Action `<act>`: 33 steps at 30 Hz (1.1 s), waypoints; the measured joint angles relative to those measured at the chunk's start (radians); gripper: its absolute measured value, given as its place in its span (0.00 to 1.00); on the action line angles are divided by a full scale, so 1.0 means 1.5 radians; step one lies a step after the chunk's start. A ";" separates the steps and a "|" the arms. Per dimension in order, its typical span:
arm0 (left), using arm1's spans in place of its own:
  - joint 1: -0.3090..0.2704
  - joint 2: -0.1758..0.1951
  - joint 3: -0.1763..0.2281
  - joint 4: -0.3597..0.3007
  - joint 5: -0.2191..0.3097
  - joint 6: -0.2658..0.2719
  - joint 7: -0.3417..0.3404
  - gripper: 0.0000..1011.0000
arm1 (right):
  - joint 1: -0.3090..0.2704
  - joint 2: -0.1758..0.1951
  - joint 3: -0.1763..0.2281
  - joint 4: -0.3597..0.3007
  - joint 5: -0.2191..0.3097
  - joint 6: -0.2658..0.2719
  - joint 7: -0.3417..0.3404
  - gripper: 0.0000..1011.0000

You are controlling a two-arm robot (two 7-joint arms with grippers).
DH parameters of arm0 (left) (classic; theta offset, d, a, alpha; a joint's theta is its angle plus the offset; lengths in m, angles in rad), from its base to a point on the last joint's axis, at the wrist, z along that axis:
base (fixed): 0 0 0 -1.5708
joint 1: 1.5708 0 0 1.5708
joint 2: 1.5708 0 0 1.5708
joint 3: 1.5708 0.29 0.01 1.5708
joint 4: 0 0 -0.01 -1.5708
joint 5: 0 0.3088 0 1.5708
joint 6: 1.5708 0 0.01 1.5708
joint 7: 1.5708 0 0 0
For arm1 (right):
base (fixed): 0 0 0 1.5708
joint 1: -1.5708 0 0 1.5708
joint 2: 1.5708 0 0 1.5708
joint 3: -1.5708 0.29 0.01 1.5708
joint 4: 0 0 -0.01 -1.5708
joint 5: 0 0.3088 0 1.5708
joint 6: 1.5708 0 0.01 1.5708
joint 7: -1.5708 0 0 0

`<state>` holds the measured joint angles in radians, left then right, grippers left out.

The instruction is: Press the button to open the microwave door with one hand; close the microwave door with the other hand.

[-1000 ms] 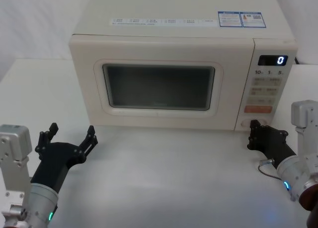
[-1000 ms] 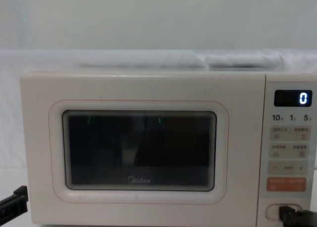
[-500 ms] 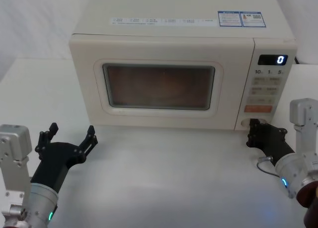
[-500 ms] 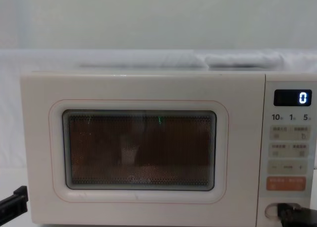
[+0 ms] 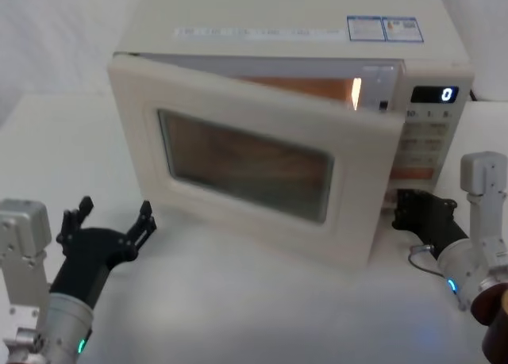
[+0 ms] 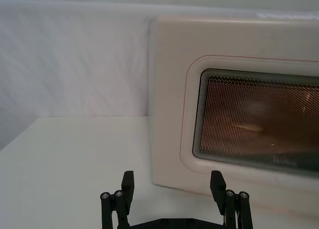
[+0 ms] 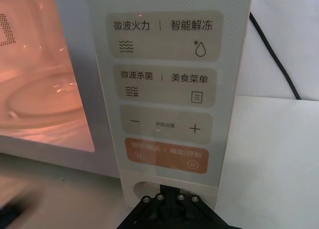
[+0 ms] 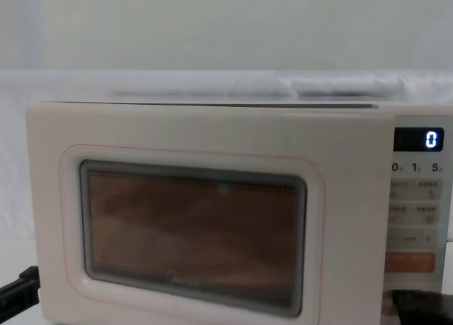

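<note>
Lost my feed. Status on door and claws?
Right claw at the open button. Left claw open, parked front-left. Microwave door partly swung open, cavity lit. Nothing blocking.

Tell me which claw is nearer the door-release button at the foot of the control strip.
Right. The right claw sits directly at the button below the control strip. The left claw hovers open over the table, off the hinge-side corner of the microwave door.

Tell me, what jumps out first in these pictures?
The microwave door stands swung partly open from its right edge, and the oven's inside glows orange behind it. The right gripper sits at the foot of the control strip, by the button. The left gripper waits open on the table near the door's hinge side.
</note>
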<state>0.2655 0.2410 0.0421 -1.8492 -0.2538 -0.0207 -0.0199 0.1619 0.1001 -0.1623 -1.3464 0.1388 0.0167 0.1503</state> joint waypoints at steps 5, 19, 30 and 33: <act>0.000 0.000 0.000 0.000 0.000 0.000 0.000 0.99 | 0.002 -0.001 0.000 0.001 -0.001 0.000 0.001 0.00; 0.000 0.000 0.000 0.000 0.000 0.000 0.000 0.99 | -0.019 0.002 0.001 -0.019 0.001 0.004 0.003 0.00; 0.000 0.000 0.000 0.000 0.000 0.000 0.000 0.99 | -0.046 0.010 0.002 -0.049 0.003 0.020 0.004 0.00; 0.000 0.000 0.000 0.000 0.000 0.000 0.000 0.99 | -0.056 0.013 0.002 -0.066 0.004 0.024 0.004 0.00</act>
<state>0.2655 0.2410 0.0422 -1.8492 -0.2538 -0.0207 -0.0197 0.0777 0.1202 -0.1595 -1.4448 0.1446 0.0528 0.1568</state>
